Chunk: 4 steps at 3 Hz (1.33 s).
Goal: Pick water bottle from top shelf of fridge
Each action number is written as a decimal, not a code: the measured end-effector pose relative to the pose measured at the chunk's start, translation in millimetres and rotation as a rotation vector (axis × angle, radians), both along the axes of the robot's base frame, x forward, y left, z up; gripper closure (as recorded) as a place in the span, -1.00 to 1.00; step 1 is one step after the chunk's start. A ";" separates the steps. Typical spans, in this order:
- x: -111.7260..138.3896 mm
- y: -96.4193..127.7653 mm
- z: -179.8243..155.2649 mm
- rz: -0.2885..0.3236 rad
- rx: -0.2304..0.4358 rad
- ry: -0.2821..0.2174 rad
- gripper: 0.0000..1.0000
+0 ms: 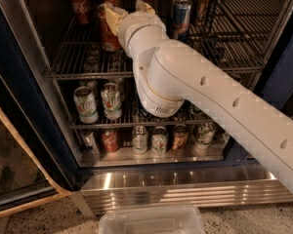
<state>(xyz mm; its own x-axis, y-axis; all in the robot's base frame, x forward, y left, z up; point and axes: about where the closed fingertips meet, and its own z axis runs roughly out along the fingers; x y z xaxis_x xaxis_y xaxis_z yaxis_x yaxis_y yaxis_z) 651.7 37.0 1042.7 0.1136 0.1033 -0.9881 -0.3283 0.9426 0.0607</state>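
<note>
The white arm (pixel 210 101) rises from the lower right into the fridge (pixel 185 185), its wrist bent over the top shelf (pixel 229 38) near the left front edge. The gripper (pixel 127 9) has its cream fingers (pixel 110 16) spread. The water bottle cannot be made out; the wrist hides the gap between the fingers.

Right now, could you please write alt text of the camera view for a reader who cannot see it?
A white robot arm reaches into the open fridge, its gripper open over the top shelf near a tall blue-silver can. Lower racks hold more cans, and a clear tub sits on the floor; no water bottle is visible.
</note>
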 end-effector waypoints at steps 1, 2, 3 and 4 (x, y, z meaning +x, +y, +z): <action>2.5 -4.3 -7.0 -0.037 -0.001 0.019 -0.08; 5.0 -7.8 -12.4 -0.065 -0.009 0.036 -0.10; 7.3 -11.5 -18.1 -0.098 -0.021 0.053 -0.10; 20.1 -21.5 -21.5 -0.122 -0.027 0.066 -0.12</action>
<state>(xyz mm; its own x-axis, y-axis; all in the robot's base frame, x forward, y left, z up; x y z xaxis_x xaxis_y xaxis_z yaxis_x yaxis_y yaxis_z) 671.9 15.5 1021.2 0.0584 0.0657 -0.9961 -0.2072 0.9769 0.0523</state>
